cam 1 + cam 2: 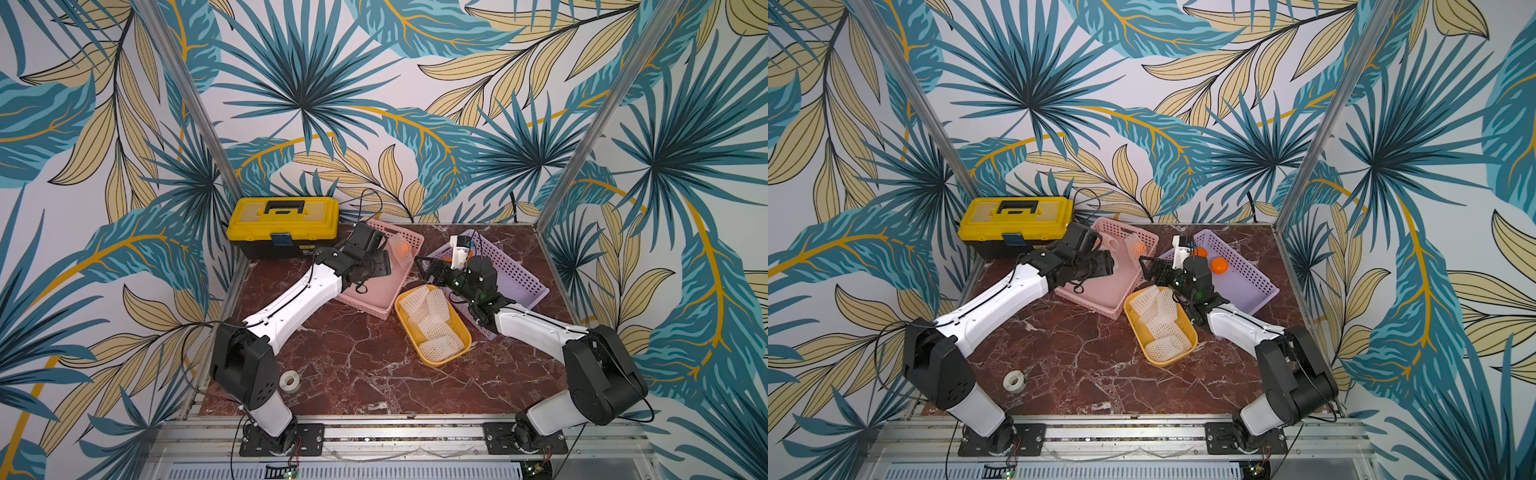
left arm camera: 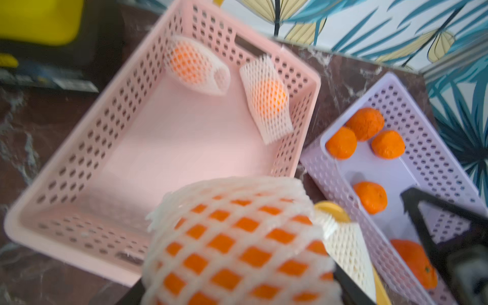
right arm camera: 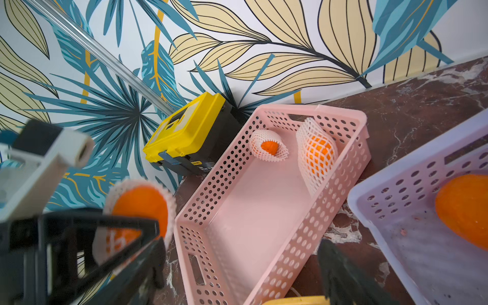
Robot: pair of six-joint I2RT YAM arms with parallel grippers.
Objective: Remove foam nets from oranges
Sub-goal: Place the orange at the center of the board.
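My left claw (image 2: 240,291): clamped on netted orange (image 2: 232,237). My right claw (image 3: 241,245): wide, empty. Step: unsleeving. Next, probably: pinch foam net (image 2: 264,190) end, pull.

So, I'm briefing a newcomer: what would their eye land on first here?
A netted orange looms close in the left wrist view. Mid-table, a yellow tray is heaped with empty foam nets, and bare oranges lie in the lilac basket beside it.

The pink basket (image 2: 184,148) has a wide bare floor. Two netted oranges (image 2: 268,100) block its far end. A yellow tray (image 1: 440,362) and a purple basket (image 1: 515,274) stand just beside it.
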